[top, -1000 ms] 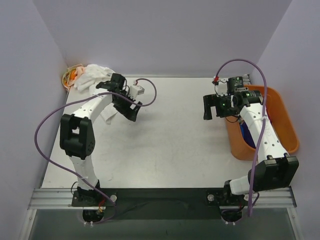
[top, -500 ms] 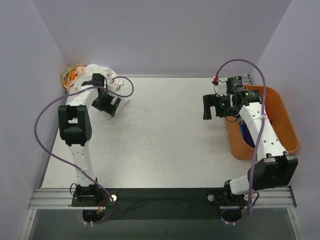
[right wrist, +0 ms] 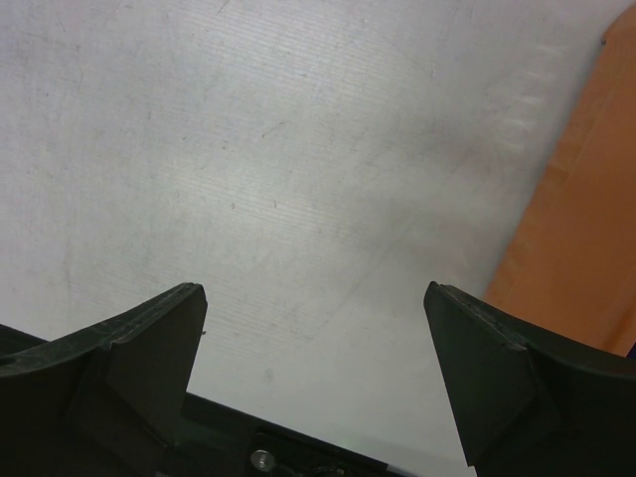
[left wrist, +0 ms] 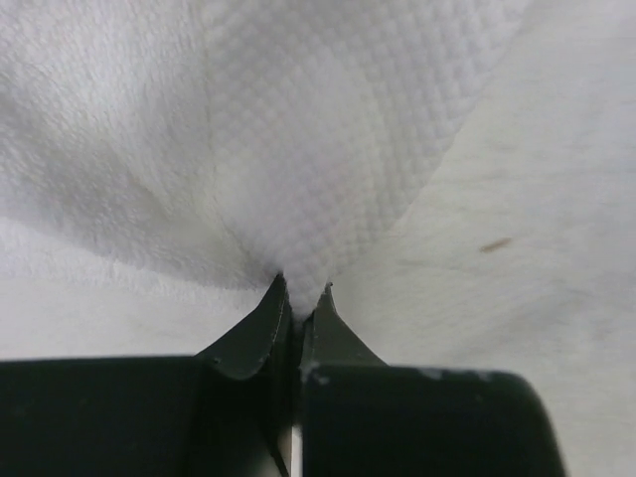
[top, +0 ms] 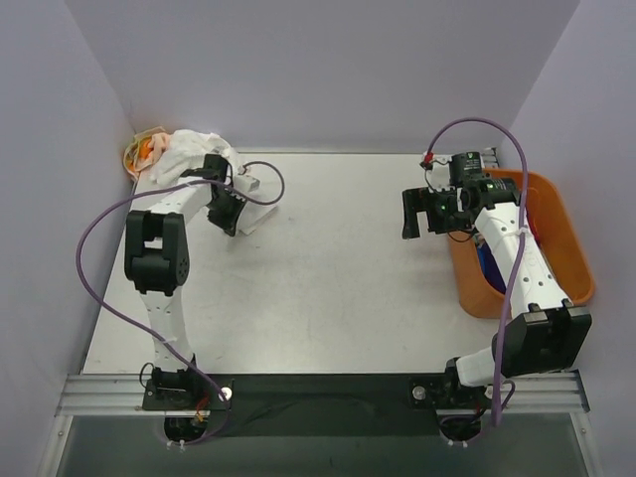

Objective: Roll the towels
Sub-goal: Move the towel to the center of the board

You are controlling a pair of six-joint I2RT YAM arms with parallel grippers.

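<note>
Near tabletop (top: 338, 288) far-left corner, L gripper (left wrist: 298, 295) jaws just snapped from wide to shut on white towel (left wrist: 328, 129) fold, so spreading for rolling prob. next; R gripper (right wrist: 315, 295) jaws open, empty.

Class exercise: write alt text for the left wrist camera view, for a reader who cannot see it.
The left gripper, shut, pinches a fold of the white towel, whose waffle weave fills the upper middle of the frame. Pale table shows at the right, bearing a small brown mark.
</note>
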